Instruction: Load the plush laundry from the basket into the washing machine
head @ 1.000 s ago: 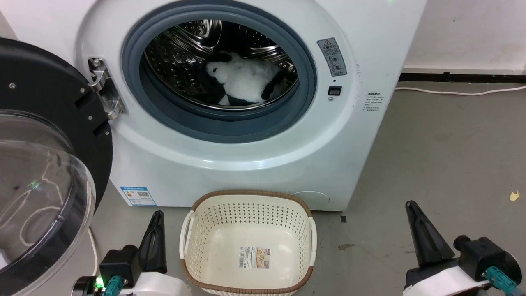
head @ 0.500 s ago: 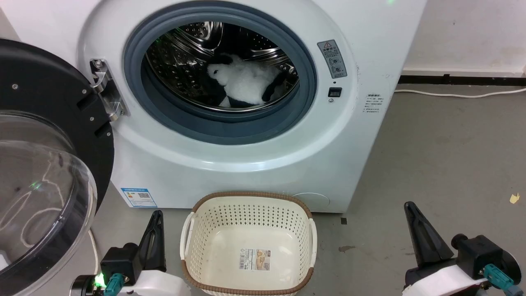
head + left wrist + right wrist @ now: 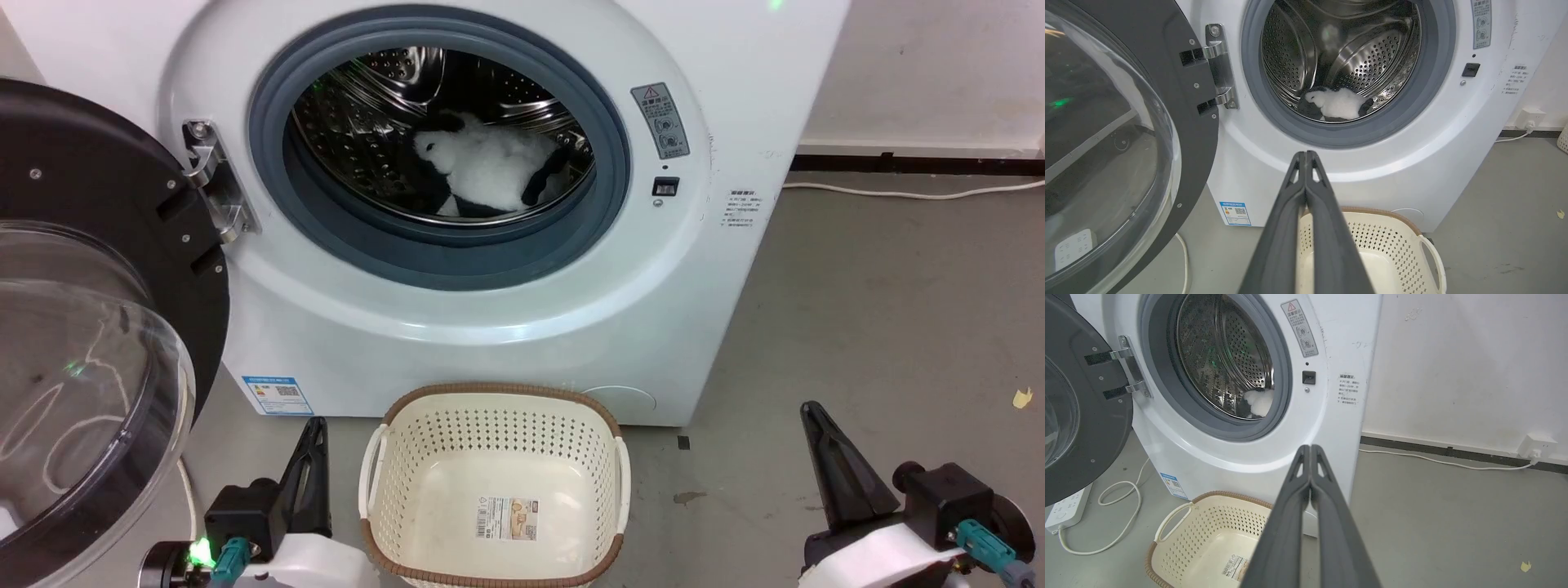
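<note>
My left claw (image 3: 315, 426) and right claw (image 3: 810, 411), both pressed together, sit well short of the plush panda (image 3: 490, 167) in the washer drum (image 3: 351, 139).

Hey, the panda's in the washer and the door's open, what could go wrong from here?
The panda lies near the drum lip, so the door might pinch it when shut. The open door stands close to the left hand; a swing could knock it. The basket sits before the washer and may block an approach.
</note>
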Motion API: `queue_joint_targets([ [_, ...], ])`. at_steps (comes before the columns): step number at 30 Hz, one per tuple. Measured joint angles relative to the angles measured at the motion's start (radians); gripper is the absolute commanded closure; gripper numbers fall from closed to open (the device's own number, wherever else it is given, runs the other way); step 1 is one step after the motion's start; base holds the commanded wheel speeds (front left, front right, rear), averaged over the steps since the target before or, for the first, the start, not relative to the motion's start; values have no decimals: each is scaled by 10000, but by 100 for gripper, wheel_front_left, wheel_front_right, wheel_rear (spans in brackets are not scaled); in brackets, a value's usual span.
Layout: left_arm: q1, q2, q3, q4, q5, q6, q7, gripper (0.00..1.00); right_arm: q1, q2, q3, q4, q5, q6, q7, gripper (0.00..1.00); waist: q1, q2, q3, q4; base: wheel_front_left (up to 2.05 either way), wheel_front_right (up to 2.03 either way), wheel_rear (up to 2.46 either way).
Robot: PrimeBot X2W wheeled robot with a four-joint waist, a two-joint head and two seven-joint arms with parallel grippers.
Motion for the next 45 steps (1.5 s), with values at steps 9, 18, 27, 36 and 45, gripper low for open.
queue_joint_targets([
  [9,-1,-13,48,-79,115,-8,198,100,-2,-2,4,-35,-100,0,199,100,0,0,-45,10,0,0,0],
  [18,-2,-44,119,-155,267,-75,395,100,-3,-2,8,-81,-130,0,382,100,0,0,-91,21,0,0,0],
  [27,-3,-63,194,-249,433,-111,527,100,-5,-2,17,-125,-192,0,550,100,0,0,-136,32,0,0,0],
  [36,-4,-104,247,-334,612,-155,734,100,-8,-2,17,-157,-274,0,756,100,0,0,-181,42,0,0,0],
  [45,-6,-176,299,-418,780,-167,965,100,-22,-2,27,-201,-355,0,982,100,0,0,-236,55,0,0,0],
])
